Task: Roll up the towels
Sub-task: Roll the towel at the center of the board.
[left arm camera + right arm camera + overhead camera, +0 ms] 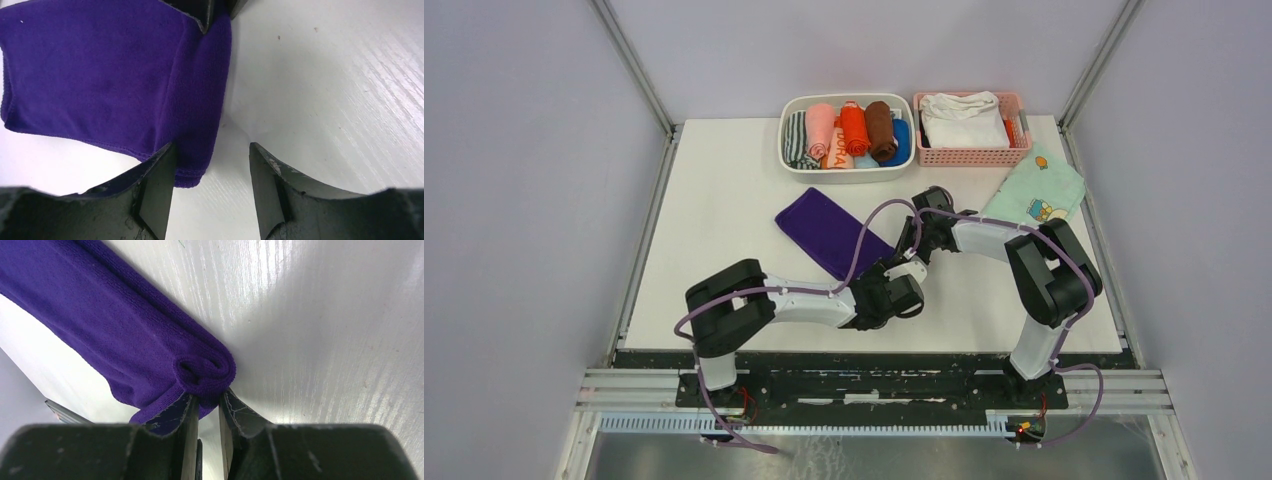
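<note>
The deep purple towel (829,232) lies flat and slantwise in the middle of the white table. Its near end is curled into a small roll (205,371). My right gripper (207,402) is slightly open at that rolled end, with cloth between its jaws. My left gripper (211,155) stands open at the towel's near corner (192,170). Its left finger (157,190) rests against the hem, and bare table shows between its jaws. In the top view both grippers (911,262) meet at the towel's near right end. A salmon-pink rolled towel (820,130) sits in the white basket.
A white basket (844,172) at the back holds several rolled cloths. Beside it, a pink basket (969,155) holds a white folded cloth. A mint-green cartoon-print cloth (1036,195) lies at the back right, close to the right arm.
</note>
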Controlling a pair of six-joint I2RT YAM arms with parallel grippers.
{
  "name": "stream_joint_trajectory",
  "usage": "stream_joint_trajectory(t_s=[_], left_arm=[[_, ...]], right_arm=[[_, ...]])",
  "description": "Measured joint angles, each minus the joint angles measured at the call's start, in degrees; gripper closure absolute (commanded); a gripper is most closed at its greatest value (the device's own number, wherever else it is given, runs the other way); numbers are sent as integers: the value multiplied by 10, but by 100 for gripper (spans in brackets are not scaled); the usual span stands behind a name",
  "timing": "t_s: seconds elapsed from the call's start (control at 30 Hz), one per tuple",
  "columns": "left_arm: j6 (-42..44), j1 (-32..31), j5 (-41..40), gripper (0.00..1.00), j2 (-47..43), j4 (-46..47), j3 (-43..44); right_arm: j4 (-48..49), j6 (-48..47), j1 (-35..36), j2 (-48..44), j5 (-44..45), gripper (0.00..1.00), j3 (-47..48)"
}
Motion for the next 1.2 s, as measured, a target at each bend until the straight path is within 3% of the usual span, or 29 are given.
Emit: stream_joint_trajectory(t_s=[0.6, 1.0, 1.2], left_arm=[[44, 0, -53, 38, 32, -1, 20], [45, 5, -70, 53, 66, -9, 46], [44, 5, -64, 50, 69, -17, 50]], right_arm=[[-2, 0, 0, 2, -7, 73, 1], [-8, -8, 0, 2, -5, 72, 5], [-14, -13, 0, 2, -5, 72, 8]])
